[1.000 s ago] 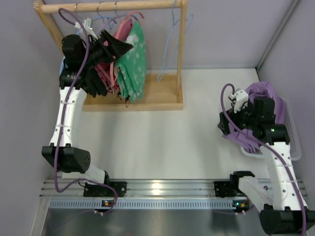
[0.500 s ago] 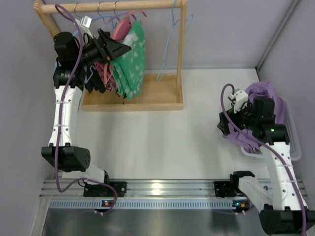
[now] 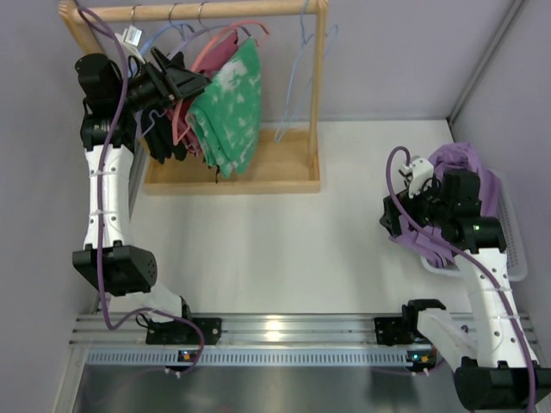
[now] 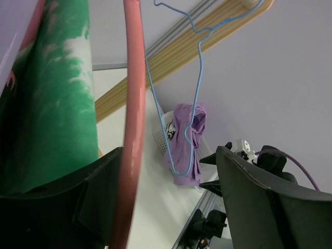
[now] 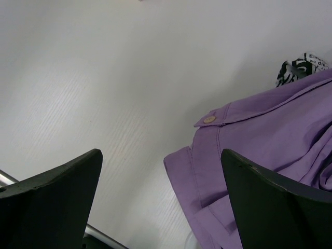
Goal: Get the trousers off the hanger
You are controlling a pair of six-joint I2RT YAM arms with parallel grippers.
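We see the trousers [image 3: 231, 107] draped on the hanger [image 4: 134, 129] at upper left, its rim just beside one of our wide-spread, empty left fingers [image 3: 191, 83], while the right fingers [image 3: 398, 220] gape empty over open bench [image 3: 284, 249] at the cloth's [image 5: 270, 135] edge.

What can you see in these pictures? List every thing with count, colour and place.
rack: one, wooden, far left of table
trousers: one, green, hanging on the rack
hanger: one, pink, carrying the trousers
blue hangers: at least two, light blue, on the rack
garment: one, pink and black, beside the trousers
cloth: one, purple, in the basket
basket: one, white, right edge
table: one, white, below all
left hand: black, open, at the pink hanger
right hand: black, open, over the cloth's edge
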